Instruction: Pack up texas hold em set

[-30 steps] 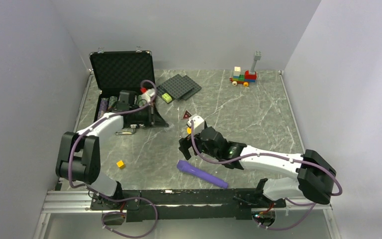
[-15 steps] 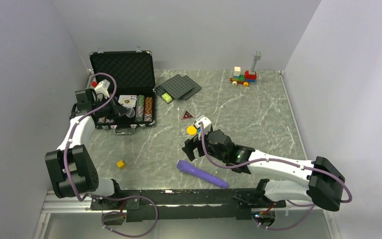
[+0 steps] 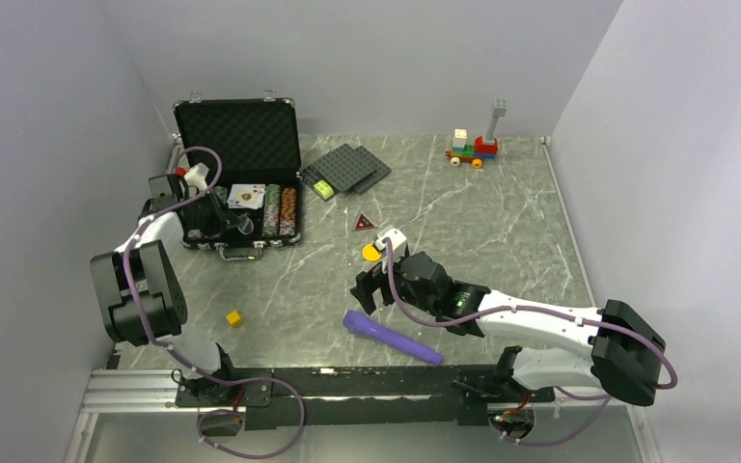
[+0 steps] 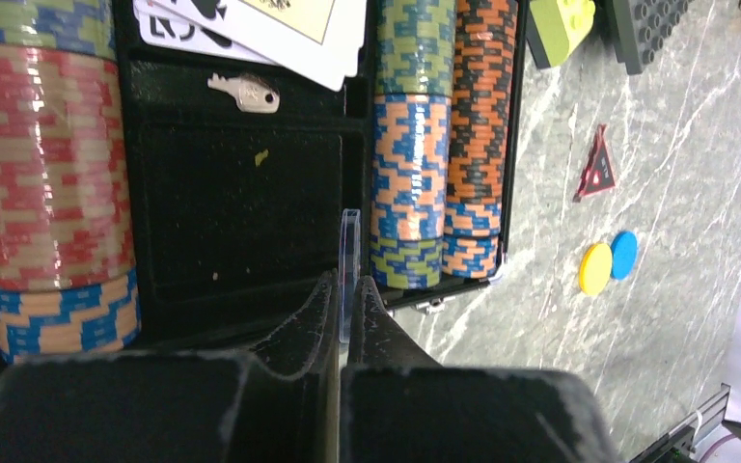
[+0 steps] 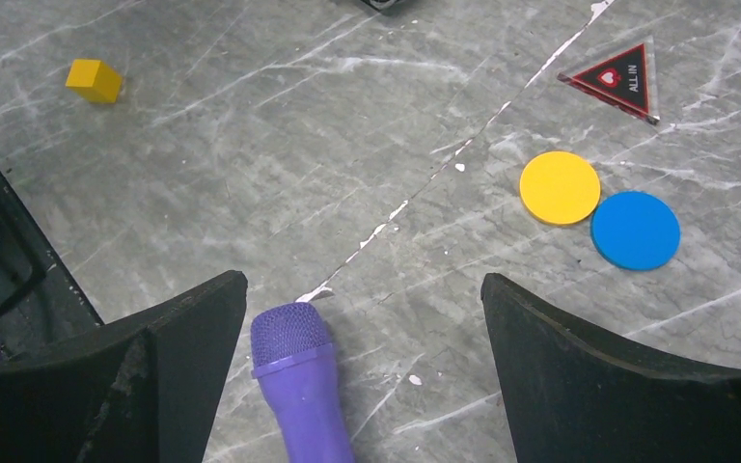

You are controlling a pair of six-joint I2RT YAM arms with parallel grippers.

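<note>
**Table and case.** On the table (image 3: pixel 502 231) we find the black case (image 3: pixel 236 135) at 10 o'clock in the overhead view. It is open, with the foam-lined lid standing upright.

**Contents of the case.** In the left wrist view, striped chip stacks (image 4: pixel 410 145) lie on their sides in channels at 9 and 3 o'clock of a centre compartment. Playing cards (image 4: pixel 270 24) lie at 12 o'clock of that compartment, with a small silver key (image 4: pixel 246 92) just beside them.

**Left gripper.** The left gripper (image 4: pixel 347 294) hangs over the centre compartment. Its jaws are almost closed and pinch a thin clear piece (image 4: pixel 350 241), which is seen edge-on.

**Right gripper.** The right gripper (image 5: pixel 362 285) sits near the table's centre with its jaws spread wide and nothing in them. The ribbed end of the purple cylinder (image 5: pixel 294 386) lies on the table between its fingers at 6 o'clock in the right wrist view.

**Set items outside the case.** All of these rest on the table towards 4 o'clock of the case.
- The dark red triangle (image 5: pixel 622 77) is at 1 o'clock in the right wrist view.
- The yellow disc (image 5: pixel 560 187) and the blue disc (image 5: pixel 635 230) lie near the triangle, at 6 o'clock of it. The two discs touch edge to edge.

**Other item.** A yellow cube (image 5: pixel 95 80) lies at 10 o'clock in the right wrist view, well apart from the discs.
</note>
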